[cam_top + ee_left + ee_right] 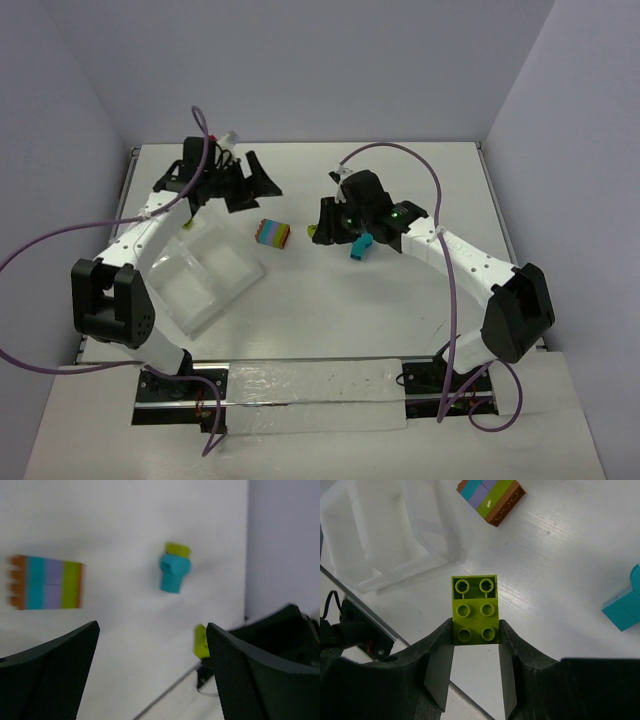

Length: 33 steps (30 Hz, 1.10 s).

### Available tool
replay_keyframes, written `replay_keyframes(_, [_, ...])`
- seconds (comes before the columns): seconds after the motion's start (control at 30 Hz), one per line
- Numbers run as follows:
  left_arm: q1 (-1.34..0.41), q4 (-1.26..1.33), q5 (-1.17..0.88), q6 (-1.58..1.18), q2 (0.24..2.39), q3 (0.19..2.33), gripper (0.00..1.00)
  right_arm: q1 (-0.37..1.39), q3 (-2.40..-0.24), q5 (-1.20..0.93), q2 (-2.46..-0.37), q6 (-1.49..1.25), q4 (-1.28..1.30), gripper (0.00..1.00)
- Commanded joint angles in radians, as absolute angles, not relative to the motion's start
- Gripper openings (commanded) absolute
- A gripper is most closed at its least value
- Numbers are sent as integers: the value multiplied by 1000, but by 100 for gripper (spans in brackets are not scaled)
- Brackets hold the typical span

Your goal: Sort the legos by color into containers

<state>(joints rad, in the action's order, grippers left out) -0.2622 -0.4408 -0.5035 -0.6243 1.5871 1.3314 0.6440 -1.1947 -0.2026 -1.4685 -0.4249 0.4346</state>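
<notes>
Clamping a lime green brick between the fingers of the right gripper, studs facing the wrist camera, over the table and near a corner of the clear tray. Holding the left gripper released, fingers spread wide, over the far side of the table. Noting a multicoloured stack lying flat between the two grippers and a teal piece just beside the right one.

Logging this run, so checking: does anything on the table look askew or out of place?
The clear tray sits rotated, its sides at an angle to the edges of the table. The multicoloured stack lies on its side, studs pointing sideways. Nothing looks spilled or broken.
</notes>
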Motion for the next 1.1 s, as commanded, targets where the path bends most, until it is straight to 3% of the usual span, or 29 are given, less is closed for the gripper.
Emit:
replay_keyframes(0.0, [-330, -223, -820, -827, 1575, 1223, 95, 671, -1251, -167, -1452, -375, 401, 0])
replay_keyframes(0.3, [-387, -39, -1011, -1019, 1603, 1122, 85, 675, -1218, -166, -1428, -377, 365, 0])
replay_keyframes(0.53, [-402, -10, -1008, -1056, 1636, 1099, 73, 681, -1220, -172, -1424, -372, 362, 0])
replay_keyframes(1.07, [-416, 154, -987, -1162, 1693, 1076, 65, 690, -1208, -178, -1413, -362, 358, 0])
